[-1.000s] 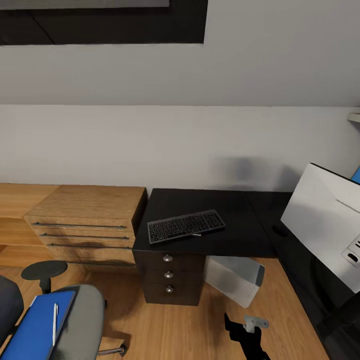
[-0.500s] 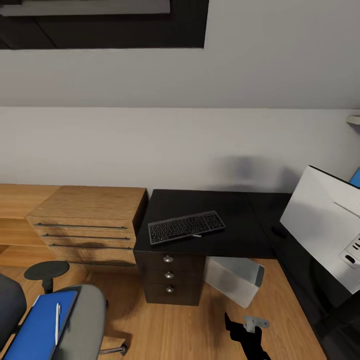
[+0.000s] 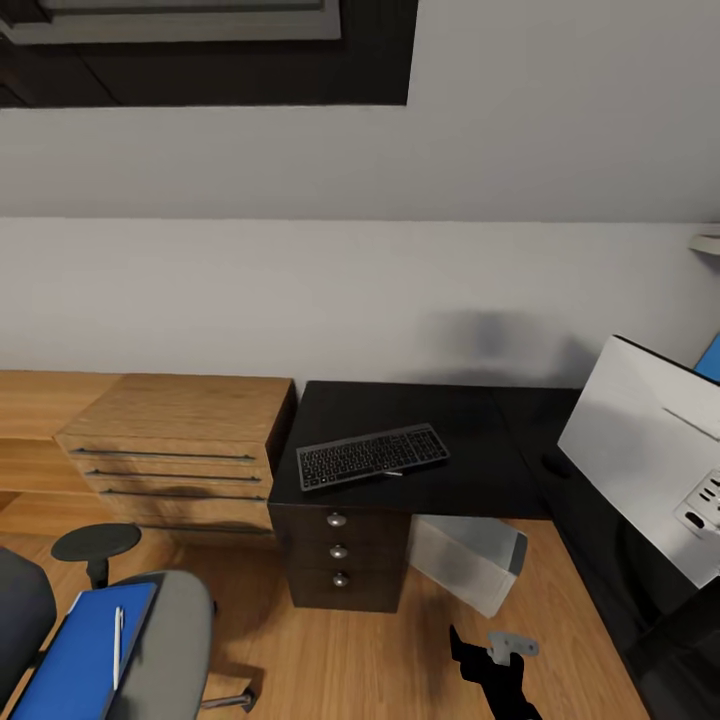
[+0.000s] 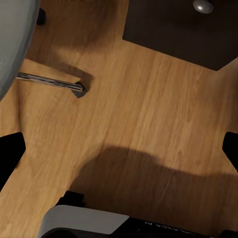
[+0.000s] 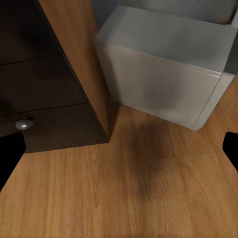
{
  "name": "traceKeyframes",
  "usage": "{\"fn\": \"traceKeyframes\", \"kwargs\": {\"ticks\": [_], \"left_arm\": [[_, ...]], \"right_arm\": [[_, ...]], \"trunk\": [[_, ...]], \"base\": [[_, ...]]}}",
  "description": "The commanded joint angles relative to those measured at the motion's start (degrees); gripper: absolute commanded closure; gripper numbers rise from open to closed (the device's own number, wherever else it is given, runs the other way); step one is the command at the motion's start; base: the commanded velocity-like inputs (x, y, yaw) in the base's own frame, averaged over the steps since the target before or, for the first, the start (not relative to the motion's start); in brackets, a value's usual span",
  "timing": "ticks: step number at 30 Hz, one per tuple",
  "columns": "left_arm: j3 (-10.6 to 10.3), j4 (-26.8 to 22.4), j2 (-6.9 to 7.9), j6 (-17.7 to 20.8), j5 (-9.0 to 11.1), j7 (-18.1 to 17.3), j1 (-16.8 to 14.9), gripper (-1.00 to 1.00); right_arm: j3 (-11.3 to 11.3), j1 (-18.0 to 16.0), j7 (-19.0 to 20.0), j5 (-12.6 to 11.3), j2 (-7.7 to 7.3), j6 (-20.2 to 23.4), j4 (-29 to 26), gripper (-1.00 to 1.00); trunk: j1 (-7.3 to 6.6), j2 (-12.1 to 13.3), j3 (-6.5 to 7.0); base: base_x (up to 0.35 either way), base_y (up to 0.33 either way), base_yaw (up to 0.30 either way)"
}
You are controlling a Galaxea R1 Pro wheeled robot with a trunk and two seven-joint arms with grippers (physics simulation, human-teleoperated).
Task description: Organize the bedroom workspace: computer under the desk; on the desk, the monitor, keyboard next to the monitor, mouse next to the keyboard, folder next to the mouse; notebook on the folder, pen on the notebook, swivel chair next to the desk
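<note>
Three silver-knobbed drawers front the black desk (image 3: 420, 470), which runs along a pale wall in a bedroom. The dark grey keyboard (image 3: 372, 455) lies slightly askew on the desktop, near its front edge. At 3 o'clock in the head view, the pale back of the monitor (image 3: 650, 450) stands on the desk's right wing, and a small dark shape by its lower left edge may be the mouse; it is too small to tell. The light grey computer (image 3: 468, 560) sits on the wooden floor (image 3: 400, 650) under the desk, just right of the drawers. At 9 o'clock, a light wooden drawer unit (image 3: 180, 445) stands touching the desk's left side. At 7 o'clock, the grey swivel chair (image 3: 175, 640) stands apart from the desk with the bright blue folder (image 3: 75, 655) flat on its seat and the white pen (image 3: 117, 645) lying on the folder. At 5 o'clock, the right gripper (image 3: 488, 660) hangs low over the floor; its wrist view shows dark fingertips (image 5: 10, 158) at both picture edges, spread wide and grasping nothing. The left gripper (image 4: 119, 148) likewise has its fingers far apart over bare floor.
</note>
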Motion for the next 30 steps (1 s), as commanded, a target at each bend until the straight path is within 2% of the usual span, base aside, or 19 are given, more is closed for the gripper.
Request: {"fn": "traceKeyframes", "kwargs": {"ticks": [1, 30], "left_arm": [[-0.48, 0.01, 0.04, -0.23, 0.26, 0.50, -0.04, -1.00], [-0.58, 0.04, 0.04, -0.28, 0.27, 0.44, -0.05, -1.00]], "right_arm": [[-0.50, -0.06, 0.35, 0.12, -0.02, -0.29, 0.11, -1.00], [-0.50, -0.06, 0.26, 0.10, 0.03, -1.99, 0.12, -1.00]], "trunk": [[0.02, -0.07, -0.01], [0.02, -0.07, 2.35]], "base": [[0.000, 0.000, 0.000], [0.008, 0.000, 0.000]]}}
